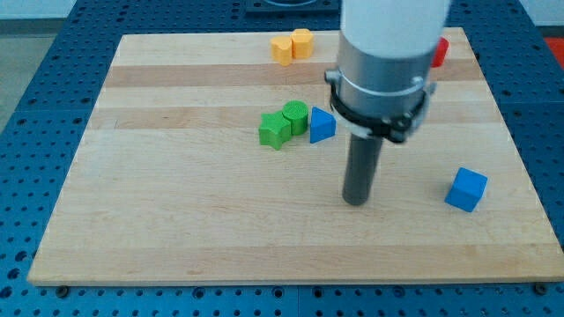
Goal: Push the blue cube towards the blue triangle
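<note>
The blue cube [465, 189] sits on the wooden board [176, 220] near the view's right edge. The blue triangle [322, 125] lies at mid-board, touching a green cylinder [296, 116]. My tip [356, 202] rests on the board between them, to the left of the cube and below and to the right of the triangle. It touches neither block.
A green star-shaped block [275, 130] sits against the green cylinder's left. Two orange-yellow blocks [292, 46] stand at the board's top edge. A red block [440, 51] shows partly behind the arm's white body at the top right.
</note>
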Motion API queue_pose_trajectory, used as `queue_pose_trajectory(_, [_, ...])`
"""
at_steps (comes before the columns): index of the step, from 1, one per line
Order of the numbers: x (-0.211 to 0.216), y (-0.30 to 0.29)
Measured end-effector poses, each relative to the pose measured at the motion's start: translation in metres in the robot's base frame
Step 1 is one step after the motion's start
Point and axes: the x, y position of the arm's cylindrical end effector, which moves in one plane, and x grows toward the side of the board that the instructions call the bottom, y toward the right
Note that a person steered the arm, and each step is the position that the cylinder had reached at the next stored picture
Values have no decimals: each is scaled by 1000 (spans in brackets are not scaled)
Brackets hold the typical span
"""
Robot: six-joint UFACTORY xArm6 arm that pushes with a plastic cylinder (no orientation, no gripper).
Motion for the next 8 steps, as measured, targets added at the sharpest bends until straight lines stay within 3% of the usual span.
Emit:
queue_pose_trajectory(1, [25,56])
queue_pose_trajectory(3, [23,159])
queue_pose_trajectory(6, [-8,101])
queue_pose_trajectory(8, [-30,161])
